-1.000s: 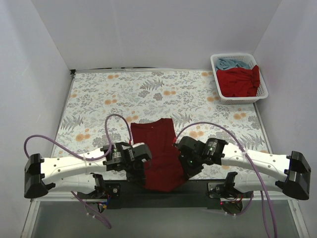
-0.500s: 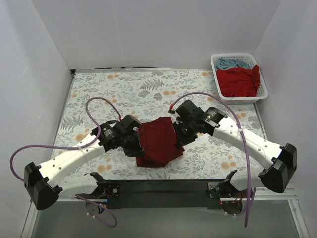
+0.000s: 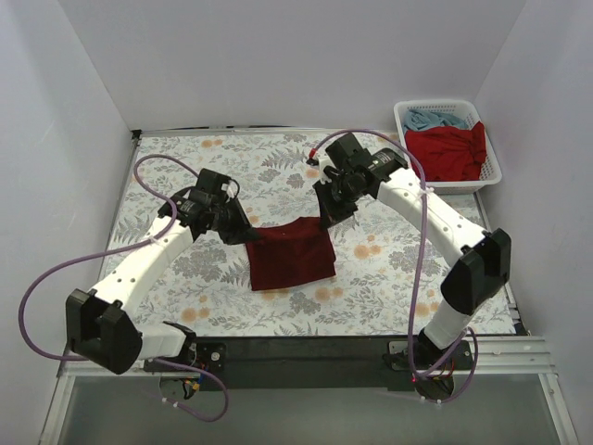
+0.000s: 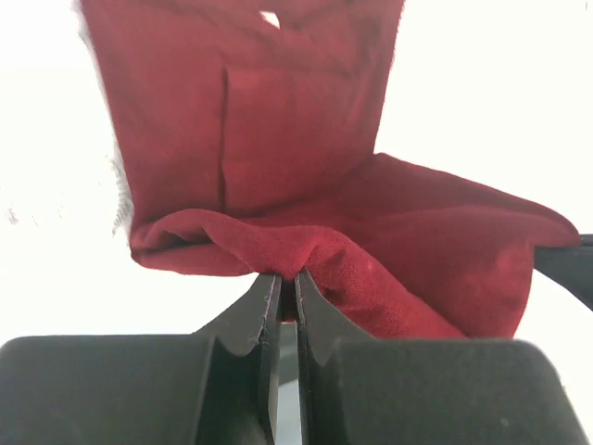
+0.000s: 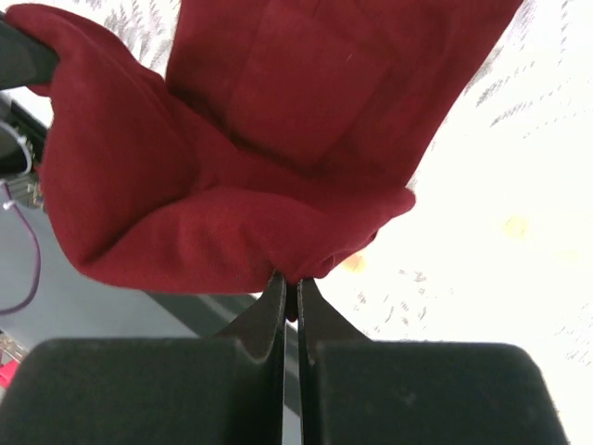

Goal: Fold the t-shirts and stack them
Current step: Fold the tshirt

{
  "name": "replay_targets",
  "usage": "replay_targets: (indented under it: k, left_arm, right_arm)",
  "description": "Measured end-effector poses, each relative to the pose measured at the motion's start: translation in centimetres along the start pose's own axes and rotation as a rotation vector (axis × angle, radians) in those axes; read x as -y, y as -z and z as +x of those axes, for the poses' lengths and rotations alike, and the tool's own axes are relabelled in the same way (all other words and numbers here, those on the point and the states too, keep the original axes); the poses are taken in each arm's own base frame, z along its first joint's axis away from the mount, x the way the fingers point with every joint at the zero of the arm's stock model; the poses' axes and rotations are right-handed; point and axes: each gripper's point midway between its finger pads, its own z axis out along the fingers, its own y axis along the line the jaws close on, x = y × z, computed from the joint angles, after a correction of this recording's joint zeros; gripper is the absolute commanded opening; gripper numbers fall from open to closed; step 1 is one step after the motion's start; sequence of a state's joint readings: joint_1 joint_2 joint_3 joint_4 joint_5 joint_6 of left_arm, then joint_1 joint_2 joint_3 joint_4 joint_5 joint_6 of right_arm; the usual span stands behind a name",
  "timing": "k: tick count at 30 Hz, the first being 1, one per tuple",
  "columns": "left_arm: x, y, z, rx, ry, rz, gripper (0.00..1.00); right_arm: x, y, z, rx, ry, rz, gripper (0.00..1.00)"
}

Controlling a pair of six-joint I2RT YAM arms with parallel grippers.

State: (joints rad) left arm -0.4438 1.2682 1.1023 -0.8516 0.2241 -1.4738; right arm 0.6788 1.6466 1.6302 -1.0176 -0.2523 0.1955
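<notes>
The dark maroon t-shirt [image 3: 292, 256] hangs doubled over between my two grippers above the middle of the floral table cloth. My left gripper [image 3: 246, 235] is shut on its left top corner, and the cloth hangs in the left wrist view [image 4: 306, 195]. My right gripper [image 3: 326, 219] is shut on its right top corner, and the cloth hangs in the right wrist view [image 5: 232, 185]. The brighter red t-shirt [image 3: 447, 152] and the light blue t-shirt [image 3: 434, 119] lie in the basket.
The white lattice basket [image 3: 491, 159] stands at the far right corner of the table. White walls close in the left, back and right sides. Purple cables loop off both arms.
Both grippers have carried the near end of the maroon shirt up and away from the table's near edge, folding it over itself toward the table's middle.
</notes>
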Motion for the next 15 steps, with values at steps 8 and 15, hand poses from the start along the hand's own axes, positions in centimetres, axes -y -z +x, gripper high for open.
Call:
replay_targets:
  k: [8,15]
  left_arm:
    - [-2.5,-3.8,-3.1,-0.008,0.051,-0.020,0.00]
    - [-6.2,-7.5,-3.8,-0.039,0.105,-0.097,0.00]
  right_arm:
    - [4.0,-5.1,-1.7,-0.101,-0.049,0.008,0.01]
    - [7.1,-8.5,-1.7,-0.148,-0.100,0.017,0.01]
